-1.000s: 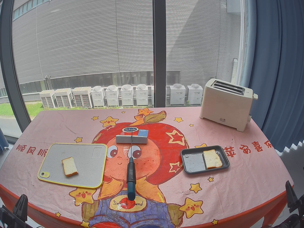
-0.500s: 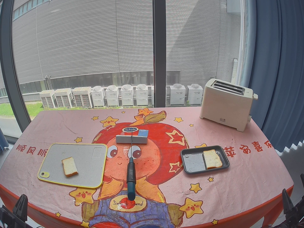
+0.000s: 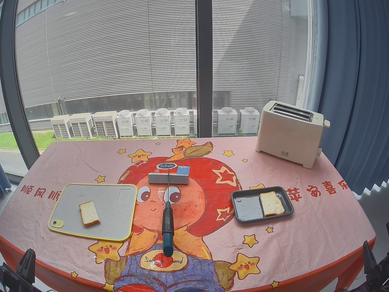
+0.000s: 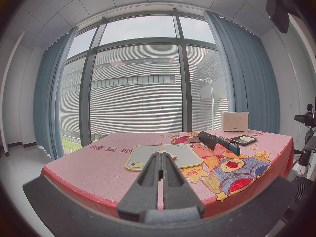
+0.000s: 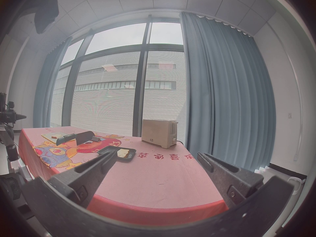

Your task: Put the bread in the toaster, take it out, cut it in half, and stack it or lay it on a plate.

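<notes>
One half slice of bread [image 3: 89, 213] lies on the grey cutting board [image 3: 109, 207] at the table's left. The other half [image 3: 271, 203] lies in the right part of a dark rectangular plate [image 3: 248, 207] at the right. The cream toaster [image 3: 291, 133] stands at the back right with its slots empty. A blue-handled knife [image 3: 167, 224] lies in the middle, its blade in a grey holder block [image 3: 168, 178]. My left gripper [image 4: 161, 157] is shut and empty, off the table's front left edge. My right gripper [image 5: 157, 158] is open and empty, off the front right edge.
The table is covered by a pink cartoon cloth [image 3: 194, 232] and stands against a large window [image 3: 121, 53]. A blue curtain [image 3: 356, 82] hangs close behind the toaster on the right. Bare cloth lies between the board, knife and plate.
My right gripper has dropped a little lower at the table's front right corner. The bread, knife and left gripper have not moved.
</notes>
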